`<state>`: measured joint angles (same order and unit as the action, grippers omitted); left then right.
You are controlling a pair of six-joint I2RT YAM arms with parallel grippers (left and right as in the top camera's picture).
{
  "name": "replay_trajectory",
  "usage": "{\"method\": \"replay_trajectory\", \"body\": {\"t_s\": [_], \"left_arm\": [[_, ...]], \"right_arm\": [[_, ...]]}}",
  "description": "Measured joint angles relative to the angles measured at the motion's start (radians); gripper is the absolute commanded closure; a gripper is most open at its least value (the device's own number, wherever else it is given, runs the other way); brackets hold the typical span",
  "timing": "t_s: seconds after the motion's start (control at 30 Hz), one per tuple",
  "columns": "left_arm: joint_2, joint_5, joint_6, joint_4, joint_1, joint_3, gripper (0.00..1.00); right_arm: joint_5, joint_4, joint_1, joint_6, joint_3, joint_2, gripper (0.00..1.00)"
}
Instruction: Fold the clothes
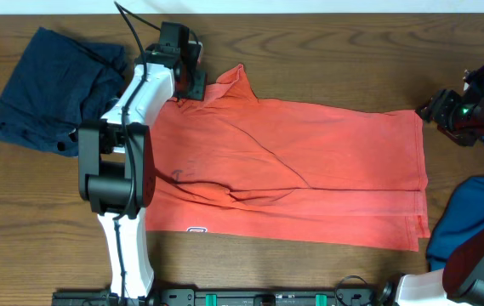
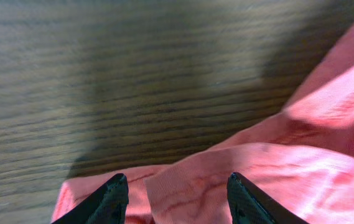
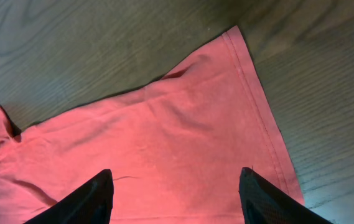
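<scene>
Hovering over the far corners of a coral T-shirt (image 1: 310,170) spread flat across the wooden table (image 1: 327,68).
Left gripper (image 2: 178,186) and right gripper (image 3: 177,180) both gape, grasping nothing; best to pinch both edges evenly before folding nearward.

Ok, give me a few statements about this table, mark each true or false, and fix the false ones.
1. The coral T-shirt lies spread out on the wooden table. True.
2. The right tool is open above the shirt's hemmed corner. True.
3. The left tool is shut over bare wood. False: it is open, with a fold of the shirt under its tips.
4. The navy garment lies next to the right tool. False: it is bunched near the left tool, and a blue garment lies on the right tool's side.
</scene>
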<state>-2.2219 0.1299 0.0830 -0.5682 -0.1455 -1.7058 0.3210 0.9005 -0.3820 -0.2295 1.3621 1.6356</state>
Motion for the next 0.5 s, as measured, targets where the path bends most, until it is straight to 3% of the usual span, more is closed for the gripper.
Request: {"method": "replay_trajectory", "body": {"t_s": [0.07, 0.17, 0.2, 0.5], "left_arm": [[-0.011, 0.0, -0.003, 0.005, 0.001, 0.0, 0.6], [-0.015, -0.002, -0.002, 0.016, 0.001, 0.0, 0.89], [-0.015, -0.002, -0.008, 0.019, 0.0, 0.0, 0.94], [0.008, 0.015, 0.0, 0.022, 0.001, 0.0, 0.94]], "right_arm": [[0.0, 0.0, 0.0, 0.0, 0.0, 0.0, 0.37], [0.0, 0.0, 0.0, 0.0, 0.0, 0.0, 0.37], [0.0, 0.0, 0.0, 0.0, 0.0, 0.0, 0.37], [0.0, 0.0, 0.0, 0.0, 0.0, 0.0, 0.37]]}}
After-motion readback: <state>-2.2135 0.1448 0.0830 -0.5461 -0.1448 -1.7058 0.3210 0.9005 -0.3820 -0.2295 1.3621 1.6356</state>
